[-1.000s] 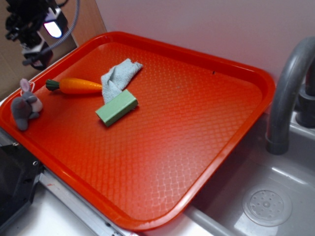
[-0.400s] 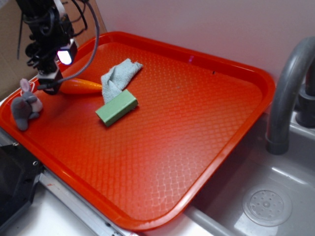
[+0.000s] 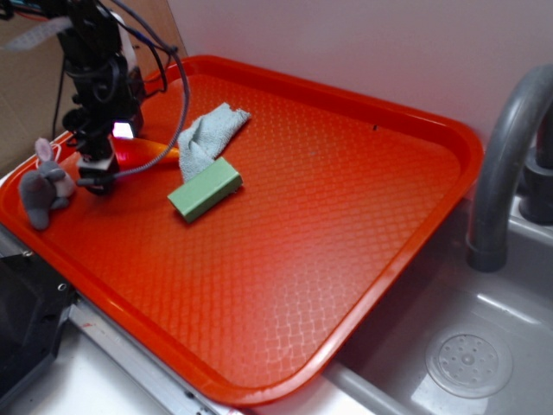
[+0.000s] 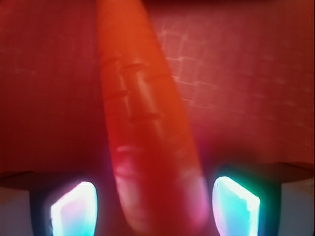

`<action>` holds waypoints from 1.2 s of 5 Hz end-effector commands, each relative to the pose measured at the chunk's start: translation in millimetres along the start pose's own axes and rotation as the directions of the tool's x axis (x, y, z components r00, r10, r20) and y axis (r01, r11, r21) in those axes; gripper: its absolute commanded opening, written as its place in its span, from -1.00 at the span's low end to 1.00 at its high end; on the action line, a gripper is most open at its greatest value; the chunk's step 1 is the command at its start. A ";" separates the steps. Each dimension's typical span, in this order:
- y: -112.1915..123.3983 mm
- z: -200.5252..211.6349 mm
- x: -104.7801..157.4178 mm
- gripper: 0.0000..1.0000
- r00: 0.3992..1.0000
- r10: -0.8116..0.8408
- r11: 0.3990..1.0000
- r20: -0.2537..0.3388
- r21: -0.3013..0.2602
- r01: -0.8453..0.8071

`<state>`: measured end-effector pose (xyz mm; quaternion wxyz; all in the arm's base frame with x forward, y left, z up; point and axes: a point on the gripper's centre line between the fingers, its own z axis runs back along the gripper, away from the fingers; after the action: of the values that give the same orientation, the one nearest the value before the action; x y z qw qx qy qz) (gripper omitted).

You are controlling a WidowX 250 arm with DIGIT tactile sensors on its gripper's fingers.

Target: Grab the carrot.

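The black end effector [image 3: 97, 177] is lowered to the surface of the orange-red textured plastic tray [image 3: 285, 225], at the tray's left side. In the wrist view, its two fingers [image 4: 74, 209] appear at the lower left and lower right corners, glowing under the wrist light, spread apart with a gap on either side of the object between them. The end effector is open and is not clamping anything.

The small glossy orange toy carrot [image 4: 147, 142] lies flat on the tray directly between the two fingers, its body running away from the camera toward the top of the wrist view. In the exterior view only the tapered end of the carrot [image 3: 160, 151] shows, emerging just beyond the end effector; the remainder is hidden behind the arm.

Just to the side of the end effector, at the tray's left edge, stands a small grey plush rabbit with pink ears [image 3: 45, 186]. On the opposite side of the end effector, near it, rests a pale green rectangular block [image 3: 205, 189]. Beyond the block and touching the carrot's tip is a crumpled light blue cloth [image 3: 206, 137].

Well apart from the end effector, past the tray's far right edge, a grey curved faucet pipe [image 3: 505, 156] rises above a grey sink basin [image 3: 458, 346].
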<state>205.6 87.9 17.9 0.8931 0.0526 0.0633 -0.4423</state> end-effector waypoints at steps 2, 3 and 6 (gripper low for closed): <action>-10.5 -3.4 20.8 -1.00 0.992 -0.123 0.991 0.019 0.048 0.122; -12.4 -2.5 20.8 -1.00 0.993 -0.116 0.992 0.020 0.055 0.115; -14.9 136.2 16.7 -1.00 0.816 0.544 0.824 0.196 0.063 -0.564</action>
<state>203.4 42.4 135.3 0.9815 0.0731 -0.0308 -0.1740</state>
